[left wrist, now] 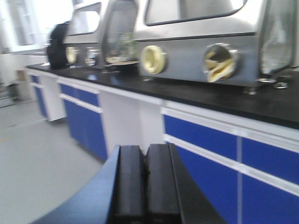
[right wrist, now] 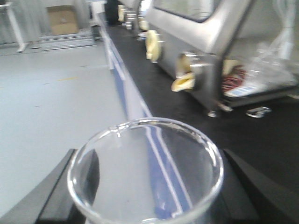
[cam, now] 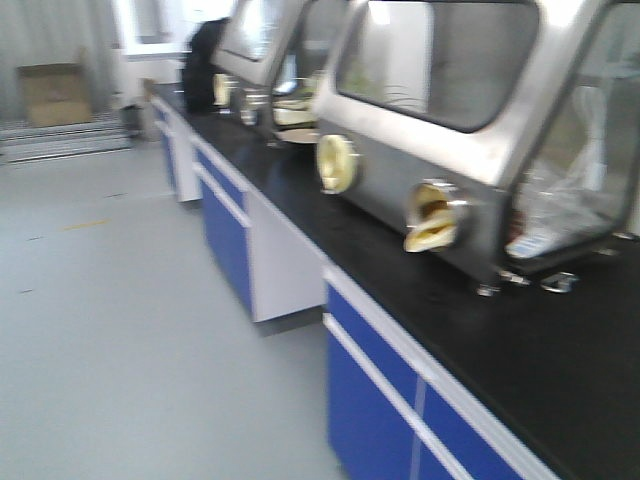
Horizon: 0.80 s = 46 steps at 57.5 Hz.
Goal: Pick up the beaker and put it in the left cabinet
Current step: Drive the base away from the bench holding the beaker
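The right hand (right wrist: 148, 193) is gripping the beaker (right wrist: 145, 168), its dark fingers (right wrist: 56, 196) pressing against the glass on either side. The beaker is sitting upright between them. It is clear and see-through, with a thick round rim and a small pour lip at the far left of that rim. Blur is hiding any markings. Beyond the hand, the black desk (right wrist: 187, 121) and grey floor (right wrist: 51, 102) are showing. The left hand (left wrist: 148, 182) is holding nothing, its fingers pressed together.

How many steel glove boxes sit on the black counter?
2: near glove box at right, far glove box behind it along the counter; others may lie outside the frame.
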### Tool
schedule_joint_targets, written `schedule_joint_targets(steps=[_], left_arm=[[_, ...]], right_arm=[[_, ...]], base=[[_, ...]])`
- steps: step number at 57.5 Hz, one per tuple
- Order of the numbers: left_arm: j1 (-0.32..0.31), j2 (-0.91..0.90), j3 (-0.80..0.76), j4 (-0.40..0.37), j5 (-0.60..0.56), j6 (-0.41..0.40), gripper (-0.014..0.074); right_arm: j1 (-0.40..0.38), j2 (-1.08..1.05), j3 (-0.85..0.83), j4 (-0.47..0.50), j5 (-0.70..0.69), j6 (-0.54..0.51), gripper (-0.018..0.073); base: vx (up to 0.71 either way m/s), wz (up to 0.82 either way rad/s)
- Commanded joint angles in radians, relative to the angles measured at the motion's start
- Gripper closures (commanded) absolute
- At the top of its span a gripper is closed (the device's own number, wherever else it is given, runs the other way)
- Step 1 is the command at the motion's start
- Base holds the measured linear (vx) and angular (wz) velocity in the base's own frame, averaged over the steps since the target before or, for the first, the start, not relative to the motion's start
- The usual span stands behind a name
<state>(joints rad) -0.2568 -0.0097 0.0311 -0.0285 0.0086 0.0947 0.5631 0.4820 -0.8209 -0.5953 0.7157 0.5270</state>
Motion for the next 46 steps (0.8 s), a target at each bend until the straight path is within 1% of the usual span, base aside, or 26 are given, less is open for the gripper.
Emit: schedule_joint_targets(steps=[1,16,46], left_arm=[[-0.003,-0.019,0.016,-0.008,-0.083,-0.004,0.0595],[-0.003,-0.019,0.016,-0.008,-0.083,-0.004,0.0595],[-0.003,-0.019,0.016,-0.008,-0.083,-0.004,0.0595]], right_arm=[[-0.003,0.008,-0.025,-0.038,-0.071,-0.005,0.0564],[-0.002,0.008,-0.025,-0.038,-0.071,-0.005,0.0564],[-0.002,0.008,-0.025,-0.038,-0.071,-0.005,0.0564]], base=[[-0.02,0.80],[0.04,0.68],[0.18,0.42]])
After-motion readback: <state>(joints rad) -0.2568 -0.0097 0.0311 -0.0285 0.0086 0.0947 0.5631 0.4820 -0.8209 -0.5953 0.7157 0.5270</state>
